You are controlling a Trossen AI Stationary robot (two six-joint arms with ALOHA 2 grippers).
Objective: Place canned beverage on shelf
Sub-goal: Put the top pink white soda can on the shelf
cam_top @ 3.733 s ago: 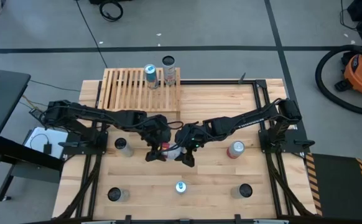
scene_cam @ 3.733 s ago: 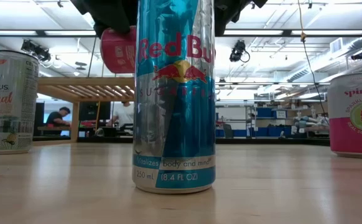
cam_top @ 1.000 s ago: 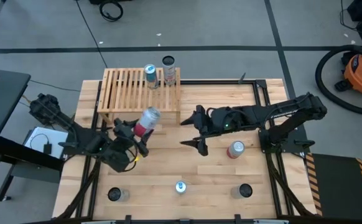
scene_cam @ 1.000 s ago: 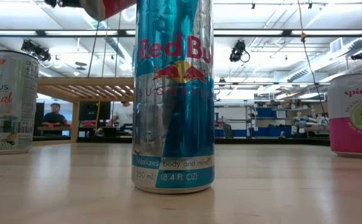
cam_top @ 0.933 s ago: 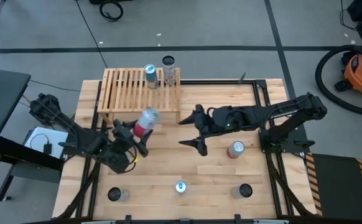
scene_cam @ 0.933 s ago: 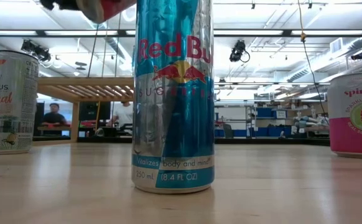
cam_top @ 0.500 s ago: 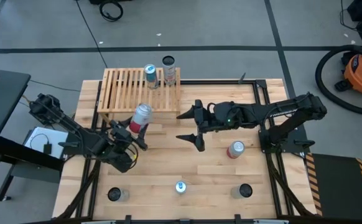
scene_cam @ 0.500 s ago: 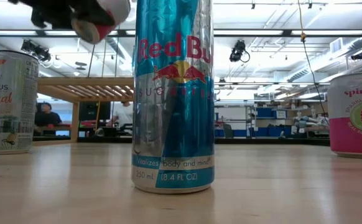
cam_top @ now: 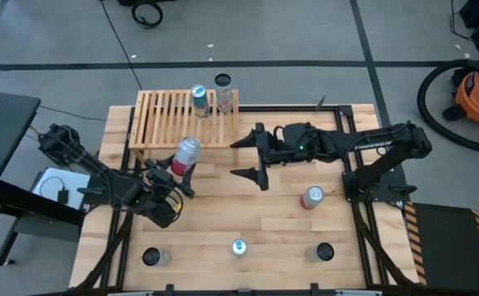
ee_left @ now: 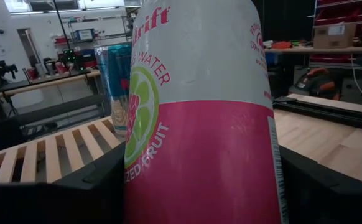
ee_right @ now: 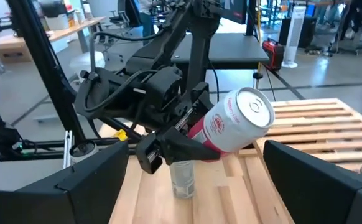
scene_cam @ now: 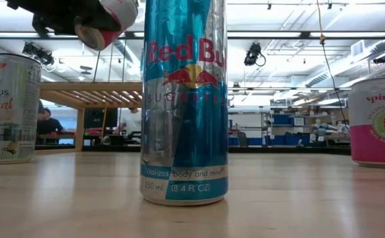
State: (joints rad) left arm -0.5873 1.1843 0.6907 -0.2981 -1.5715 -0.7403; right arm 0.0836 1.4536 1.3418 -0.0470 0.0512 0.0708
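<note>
A pink and white beverage can hangs tilted just off the near edge of the slatted wooden shelf, with my left gripper shut on it. The low view shows the can's end high up. Two cans stand on the shelf's far right part. My right gripper is open over the table's middle, to the right of the held can, with nothing between its fingers. My left gripper pinches the can's pink lower half between its two fingers, one on each side of the wall. The fingers come about level from the table's near left, across the can. The can is lifted clear, its silver top tilted up and toward the far right.
On the table stand a red can, a blue Red Bull can near the front edge, and two more cans at the front corners. A clear can stands below the left arm. The shelf's left slats are bare.
My left gripper has risen and gone toward the shelf with the can, whose top now points more upward; the can stays lifted clear. My right gripper has drawn back toward the table's far edge, away from the can.
</note>
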